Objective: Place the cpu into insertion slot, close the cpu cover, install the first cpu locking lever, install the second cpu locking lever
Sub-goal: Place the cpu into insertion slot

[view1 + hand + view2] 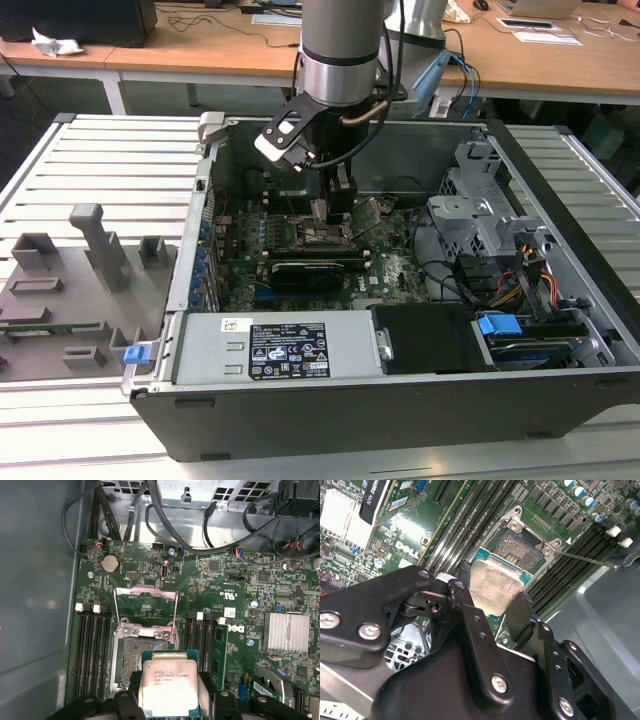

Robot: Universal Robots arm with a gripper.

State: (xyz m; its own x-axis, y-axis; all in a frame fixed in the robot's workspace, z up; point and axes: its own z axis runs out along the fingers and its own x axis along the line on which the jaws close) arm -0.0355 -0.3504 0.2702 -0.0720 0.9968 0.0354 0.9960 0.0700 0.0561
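Observation:
My gripper [335,208] reaches down into the open computer case and is shut on the cpu [492,585], a flat silver-topped square chip held by two opposite edges between the black fingers [465,607]. In both wrist views the cpu [170,685] hangs slightly above and partly off to one side of the insertion slot [135,657], a square black socket in a metal frame on the green motherboard. The cpu cover [146,591] stands swung open on the socket's right side in the exterior view. A thin locking lever [585,559] sticks out beside the insertion slot [522,545].
Long memory slots [92,650] flank the socket on both sides. A black expansion card [305,270], a silver heatsink [287,632], loose cables [200,525], the drive cage [480,215] and the power supply [270,350] crowd the case. A grey fixture plate [70,290] lies at the exterior view's left.

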